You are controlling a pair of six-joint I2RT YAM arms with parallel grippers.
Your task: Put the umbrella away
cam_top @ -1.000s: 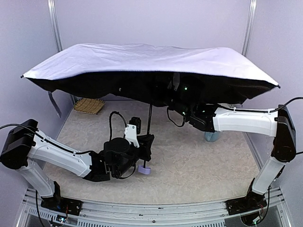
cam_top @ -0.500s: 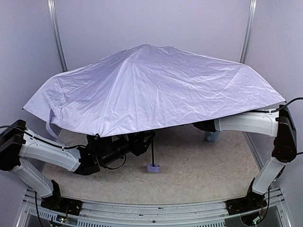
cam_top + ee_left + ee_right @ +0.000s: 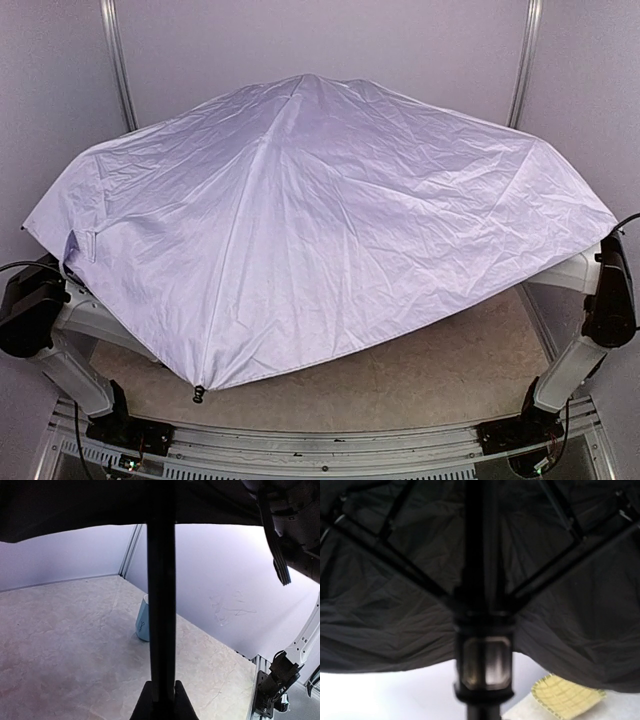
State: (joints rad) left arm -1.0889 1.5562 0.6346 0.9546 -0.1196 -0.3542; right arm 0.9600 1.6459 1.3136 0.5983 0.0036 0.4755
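The open umbrella (image 3: 320, 220) fills the top view, its pale lavender canopy tipped toward the camera and hiding both grippers, the shaft and the handle. In the left wrist view my left gripper (image 3: 161, 697) is shut on the thin black shaft (image 3: 161, 605), which runs up into the black underside. The right wrist view looks straight up the shaft at the runner (image 3: 484, 660) and the ribs under the canopy. The shaft leaves that view at bottom centre, where the right gripper's fingers do not show.
A light-blue cup (image 3: 143, 625) stands on the tabletop behind the shaft, near the right wall. A yellow woven mat (image 3: 565, 697) lies under the canopy's edge. Only the two arms' shoulders (image 3: 30, 310) (image 3: 610, 300) stick out from under the fabric.
The canopy has tipped further toward the camera, bringing its front edge lower. It now covers the shaft, the handle and both forearms, which showed before.
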